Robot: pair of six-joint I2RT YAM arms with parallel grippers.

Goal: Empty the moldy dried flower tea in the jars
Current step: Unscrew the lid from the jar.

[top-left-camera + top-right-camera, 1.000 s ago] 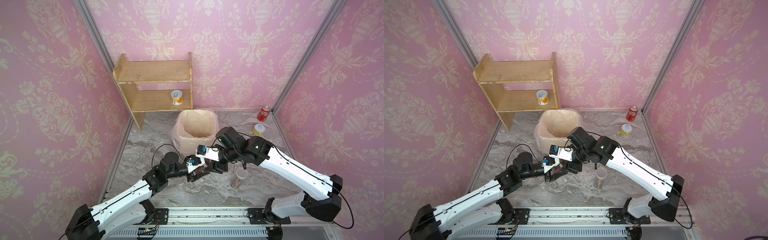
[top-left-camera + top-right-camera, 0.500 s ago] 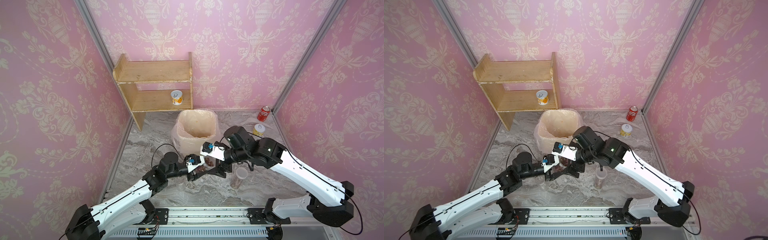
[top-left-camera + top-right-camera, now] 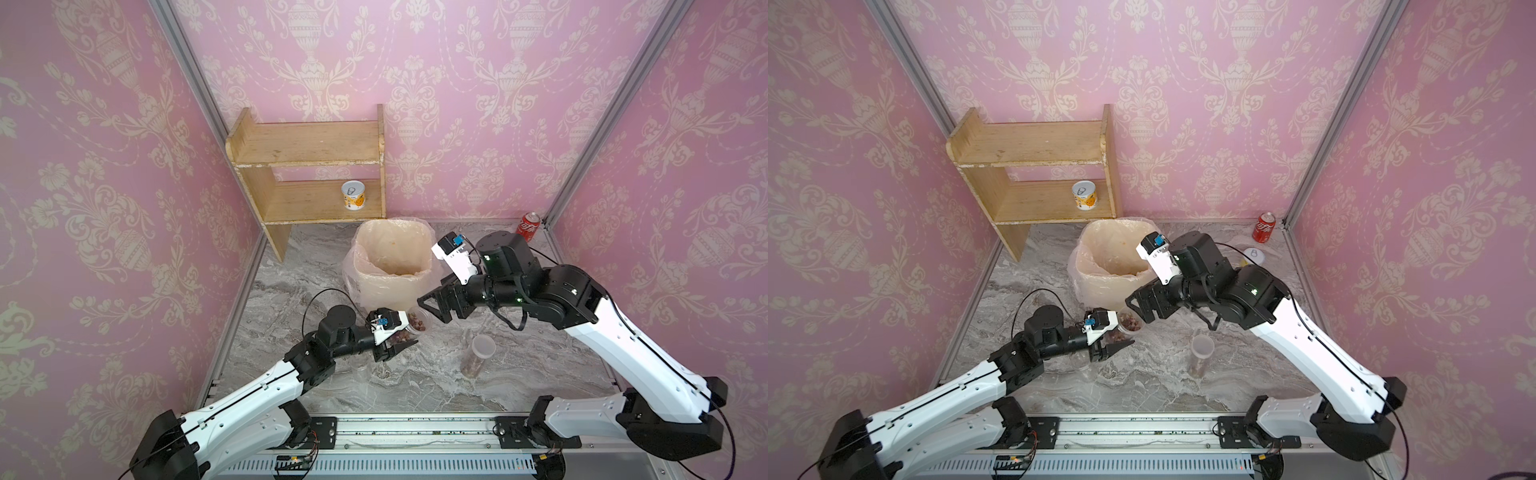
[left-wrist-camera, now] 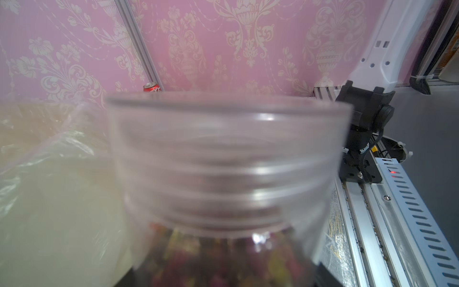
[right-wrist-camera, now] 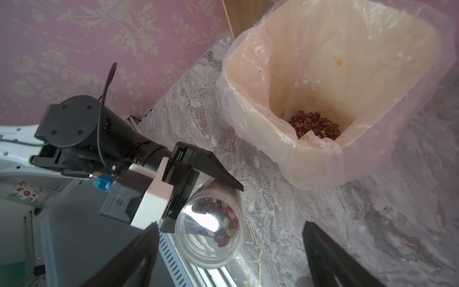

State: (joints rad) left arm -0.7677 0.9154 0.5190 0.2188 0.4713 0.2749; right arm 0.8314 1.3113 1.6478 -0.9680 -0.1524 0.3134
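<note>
My left gripper [image 3: 405, 332] is shut on a short clear jar [image 3: 417, 322] held roughly upright above the table, just in front of the bin. The jar [image 4: 228, 149] holds brownish-purple dried flower tea [image 5: 224, 218]; I cannot tell whether its lid is on. My right gripper [image 3: 430, 309] is open, its fingers [image 5: 139, 251] spread wide above and to the right of the jar's free end and not touching it. The taller jar [image 3: 477, 357] stands upright to the right, with tea in its lower part. A heap of tea [image 5: 315, 124] lies in the bag-lined bin [image 3: 365, 253]. Another clear jar [image 3: 1080, 362] sits under the left wrist.
A wooden shelf [image 3: 307, 143] stands at the back left with a printed tin [image 3: 353, 195] on its lower board. A red cola can [image 3: 528, 226] is in the back right corner, with a second tin [image 3: 1253, 255] near it. A metal rail [image 3: 415, 432] runs along the front edge.
The right gripper has let go of the jar's end and opened wide, and its arm has drawn back a little to the right. The left arm has kept the jar where it was.
</note>
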